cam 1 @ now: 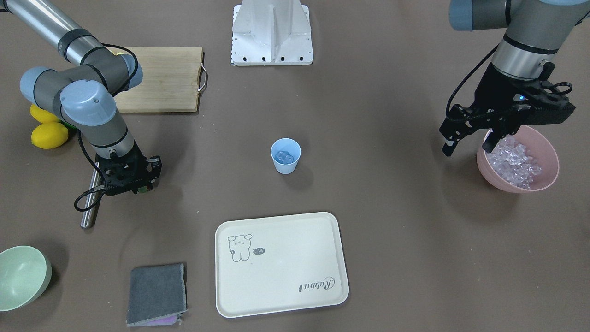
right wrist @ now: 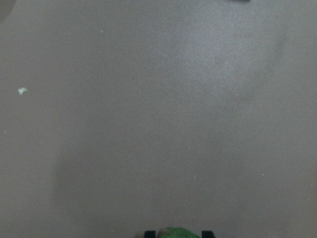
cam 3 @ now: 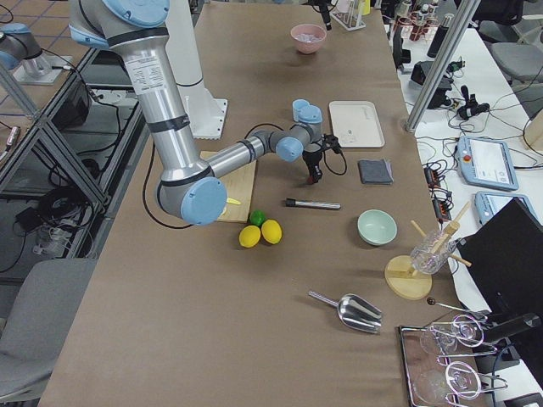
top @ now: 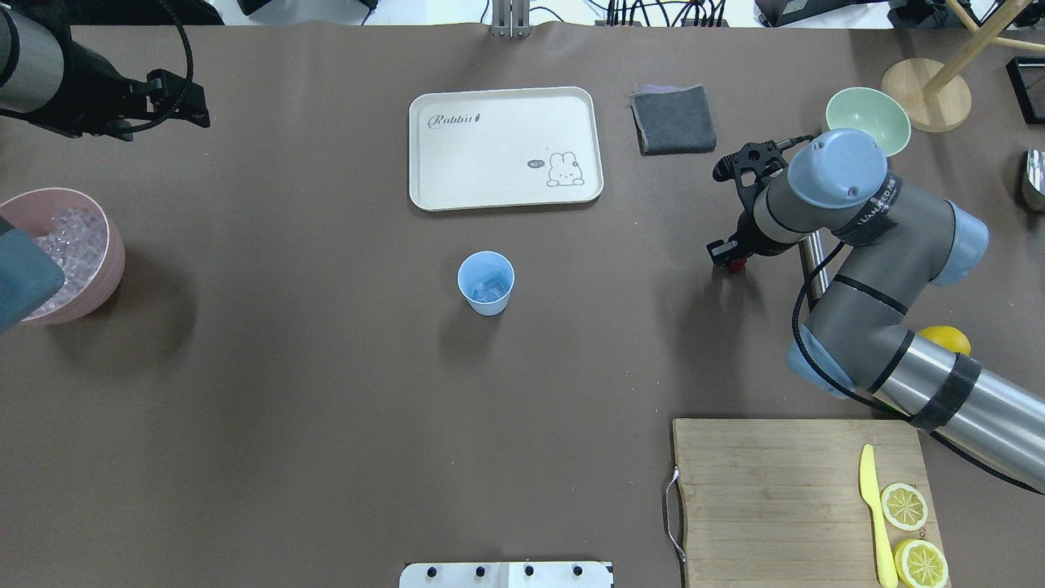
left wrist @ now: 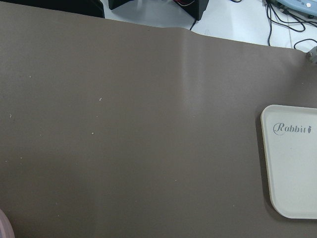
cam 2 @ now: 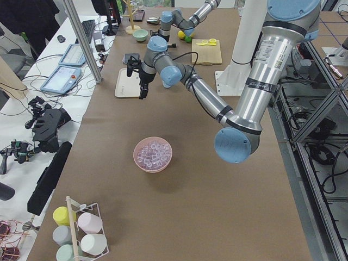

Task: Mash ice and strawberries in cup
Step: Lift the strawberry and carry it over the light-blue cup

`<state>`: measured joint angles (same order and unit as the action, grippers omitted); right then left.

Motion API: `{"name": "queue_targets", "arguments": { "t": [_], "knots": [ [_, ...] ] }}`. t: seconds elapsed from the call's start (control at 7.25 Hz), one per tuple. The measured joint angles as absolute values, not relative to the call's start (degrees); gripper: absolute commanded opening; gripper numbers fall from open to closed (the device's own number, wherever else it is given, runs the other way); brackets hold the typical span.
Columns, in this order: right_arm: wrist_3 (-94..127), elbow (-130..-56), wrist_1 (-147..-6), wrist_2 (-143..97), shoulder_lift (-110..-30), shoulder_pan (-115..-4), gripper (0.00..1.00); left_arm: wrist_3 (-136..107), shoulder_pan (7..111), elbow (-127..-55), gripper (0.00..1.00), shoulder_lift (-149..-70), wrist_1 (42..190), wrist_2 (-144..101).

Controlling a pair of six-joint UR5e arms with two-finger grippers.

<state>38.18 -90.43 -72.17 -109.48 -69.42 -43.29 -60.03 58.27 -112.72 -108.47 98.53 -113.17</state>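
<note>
The pink bowl (cam 1: 548, 177) of ice (cam 1: 514, 163) sits at the table's left end beside the left gripper (cam 1: 470, 145), whose claw is wide open and empty. A low pass could tip the bowl. The light cup (cam 1: 286, 168) stands mid-table with a few cubes inside and could topple. Far right, the right gripper (top: 732, 258) pinches the strawberry (top: 738, 265), which may slip.

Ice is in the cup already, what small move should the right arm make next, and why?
Probably tighten the right gripper on the strawberry and lift it toward the cup: the fingertips flank its green top, though I cannot tell if they grip, and the cup holds only ice.
</note>
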Motion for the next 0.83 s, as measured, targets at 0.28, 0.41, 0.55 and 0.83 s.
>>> {"name": "queue_targets", "arguments": {
  "t": [0.28,0.41,0.55,0.83],
  "knots": [
    [38.15,-90.79,-72.35,-110.18,-67.66,-45.31,0.0,-60.03,58.47,-112.88,0.98,-108.53,98.55,-113.28],
    [38.15,-91.34,-72.63,-111.21,-65.53,-46.93,0.0,-60.03,58.71,-113.06,0.98,-108.54,98.58,-113.34],
    [39.15,-91.64,-72.82,-112.15,-62.72,-48.02,0.0,-60.03,58.91,-113.18,0.98,-108.51,98.6,-113.35],
    [47.2,-91.71,-72.62,-112.61,-55.71,-46.3,0.0,-60.13,59.1,-113.12,0.98,-108.12,98.58,-113.25]
  ]
}}
